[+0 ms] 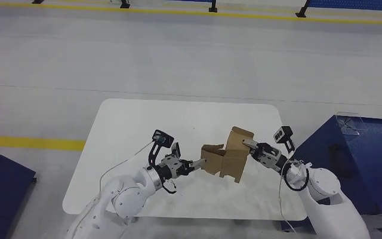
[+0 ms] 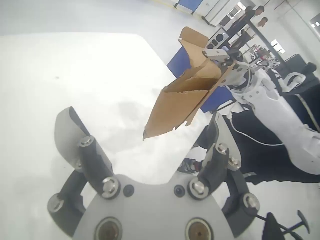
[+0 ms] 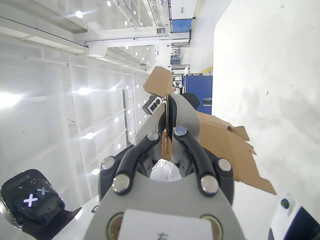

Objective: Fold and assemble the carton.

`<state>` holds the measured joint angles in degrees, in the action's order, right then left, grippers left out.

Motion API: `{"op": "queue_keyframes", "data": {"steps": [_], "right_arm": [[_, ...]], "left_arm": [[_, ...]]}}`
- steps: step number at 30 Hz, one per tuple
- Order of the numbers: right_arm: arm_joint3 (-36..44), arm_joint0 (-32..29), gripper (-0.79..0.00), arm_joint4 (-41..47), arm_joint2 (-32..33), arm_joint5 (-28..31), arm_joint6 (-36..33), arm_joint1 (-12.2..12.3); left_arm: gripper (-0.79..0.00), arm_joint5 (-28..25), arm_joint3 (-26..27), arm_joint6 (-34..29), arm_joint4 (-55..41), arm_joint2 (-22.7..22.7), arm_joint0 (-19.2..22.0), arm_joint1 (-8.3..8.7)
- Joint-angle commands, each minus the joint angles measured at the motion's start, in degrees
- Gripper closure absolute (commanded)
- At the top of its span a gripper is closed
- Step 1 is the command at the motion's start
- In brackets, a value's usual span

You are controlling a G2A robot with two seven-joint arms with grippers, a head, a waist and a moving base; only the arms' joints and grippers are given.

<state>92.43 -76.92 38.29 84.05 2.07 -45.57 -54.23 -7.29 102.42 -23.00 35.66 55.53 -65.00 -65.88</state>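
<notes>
We hold the carton [image 1: 225,161] half-open above the surface [image 1: 149,128] | right tool [image 1: 249,144] clamped on its one wall | left tool [image 1: 194,165] spread, gripping nothing, just beside the opposite end | carton's length runs tool to tool, straight ahead of the left.

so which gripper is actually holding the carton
The right gripper, shut on an edge of the carton. The left gripper is open, gripping nothing.

A white table [image 1: 131,125] with rounded corners stands on a pale grey floor [image 1: 179,54], its top bearing faint grey smudges and a small dark speck [image 2: 57,77].
</notes>
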Motion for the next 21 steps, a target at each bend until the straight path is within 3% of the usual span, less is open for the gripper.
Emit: {"op": "queue_keyframes", "data": {"steps": [1,9,13,21], "right_arm": [[0.4,-0.2,0.000,-0.3,0.0,-0.4,0.0,0.0],[1.0,-0.4,0.000,-0.6,-0.2,-1.3,-0.1,-0.1],[1.4,-0.8,0.000,-0.6,-0.2,-1.2,0.9,-0.2],[1.7,-0.7,0.000,-0.9,-0.2,-0.7,1.6,-0.5]], "left_arm": [[-0.785,1.3,0.1,1.7,4.3,-0.5,-0.4,-0.09],[-0.785,1.5,0.1,1.8,4.5,-0.6,-0.5,-0.11],[-0.785,4.8,0.5,0.9,15.6,-1.1,-1.1,0.18],[-0.785,5.7,-1.8,0.4,23.2,-3.4,-0.3,-0.44]]}}
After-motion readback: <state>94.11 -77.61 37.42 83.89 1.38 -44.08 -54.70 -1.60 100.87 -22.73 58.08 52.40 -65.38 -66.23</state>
